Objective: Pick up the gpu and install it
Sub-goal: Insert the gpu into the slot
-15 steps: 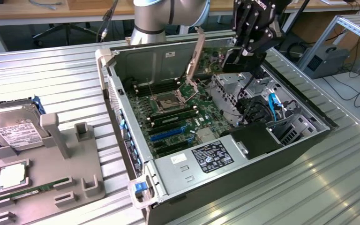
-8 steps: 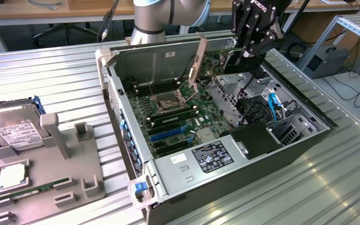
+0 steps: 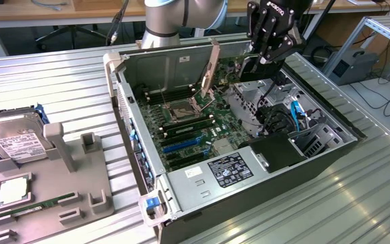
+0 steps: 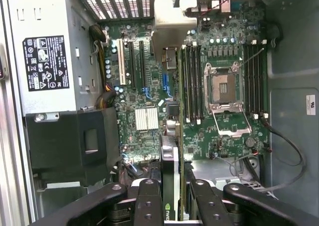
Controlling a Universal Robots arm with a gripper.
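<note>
The gpu shows edge-on in the wrist view as a thin dark card with a small green logo near my fingers. My gripper is shut on it, one black finger on each flat side. The card hangs over the motherboard of the open computer case, between the expansion slots and the memory slots. In the exterior view my gripper reaches down into the far end of the case, above the board.
A pale upright strip stands off the board next to the gripper. The power supply fills the near end of the case. To the exterior view's left, a grey tray holds a hard drive and a green memory stick.
</note>
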